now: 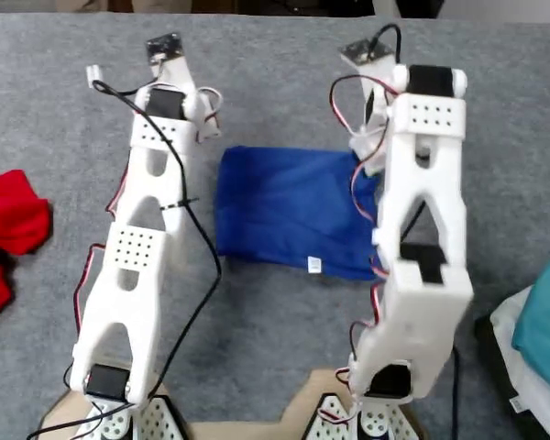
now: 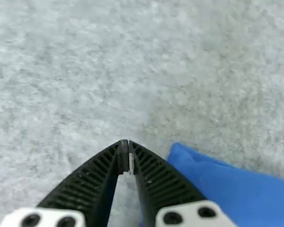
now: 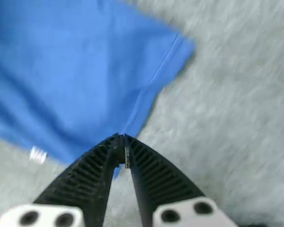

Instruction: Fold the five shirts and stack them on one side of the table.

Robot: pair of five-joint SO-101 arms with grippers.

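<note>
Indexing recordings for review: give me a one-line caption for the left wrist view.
Shut left gripper over the grey table cover, beside a corner of the blue shirt.

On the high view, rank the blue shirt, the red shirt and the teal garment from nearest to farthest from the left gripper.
From the left gripper:
1. The blue shirt, mid-table, its corner just beside the fingertips.
2. The red shirt, at the table's left edge.
3. The teal garment, at the far right edge, beyond the other arm.

A counter (image 1: pixel 275 339) covered in grey, felt-like cloth; a tan board (image 1: pixel 243 431) lies at its near edge.
</note>
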